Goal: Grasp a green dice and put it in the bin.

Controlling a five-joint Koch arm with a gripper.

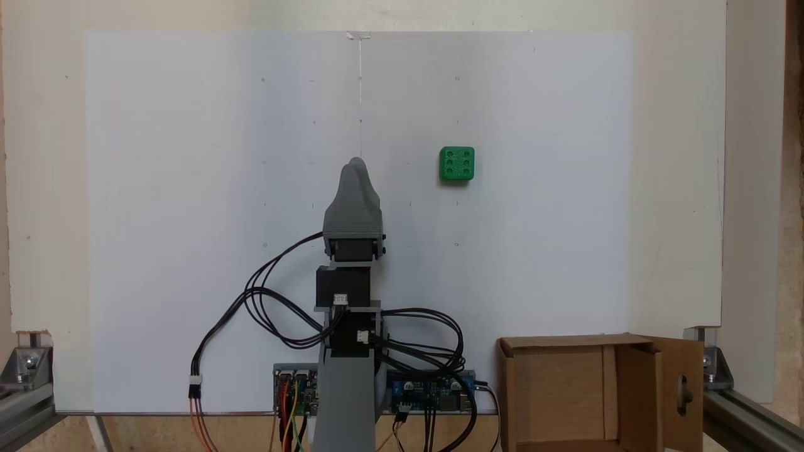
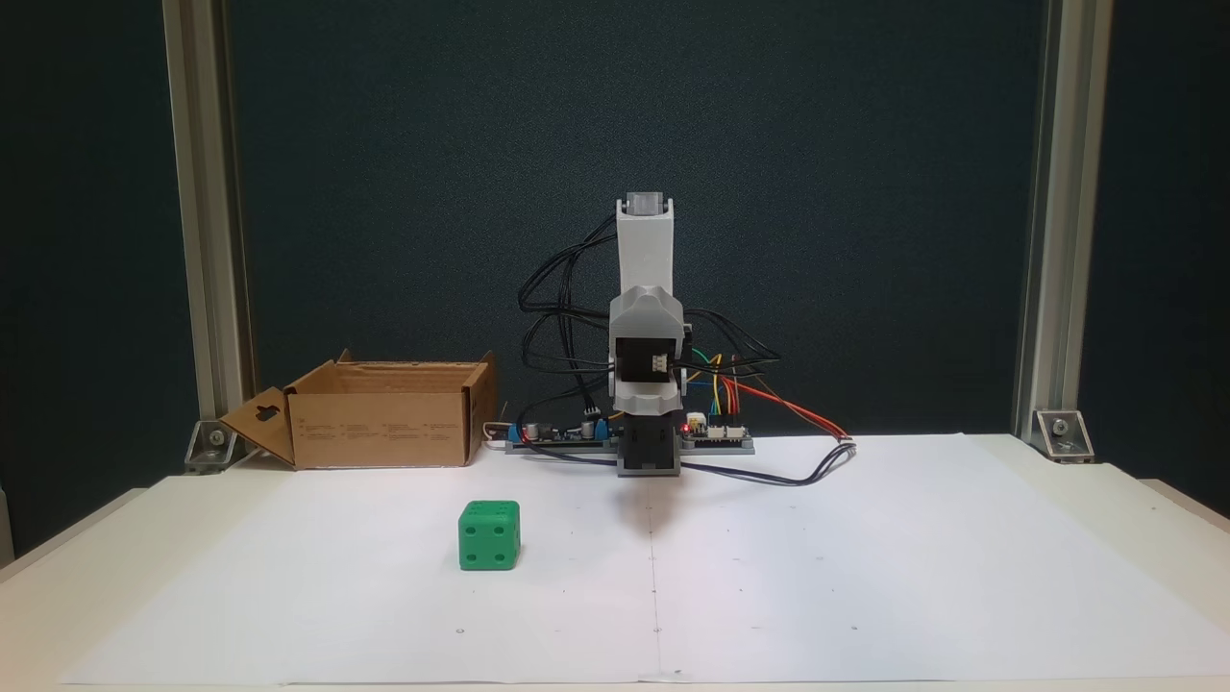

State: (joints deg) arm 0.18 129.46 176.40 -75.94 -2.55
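Note:
The green dice [image 1: 456, 164] rests on the white sheet, six pips facing up; in the other fixed view the dice [image 2: 489, 535] stands alone at the front left of the sheet. My gripper [image 1: 357, 163] is open with nothing in it, held out in front of the arm's base, well apart from the dice and to its left and below in this view. The bin [image 1: 565, 343] is an open brown cardboard box at the lower right beside the base. Its side flap has a keyhole cutout. In the other fixed view the bin [image 2: 375, 423] sits at the back left.
Black cables [image 1: 251, 295] loop out from the arm's base [image 2: 646, 452]. Controller boards [image 1: 433, 389] with coloured wires lie beside the base. Aluminium frame posts [image 2: 197, 240] stand at the table's back corners. The white sheet [image 1: 188, 188] covers most of the table.

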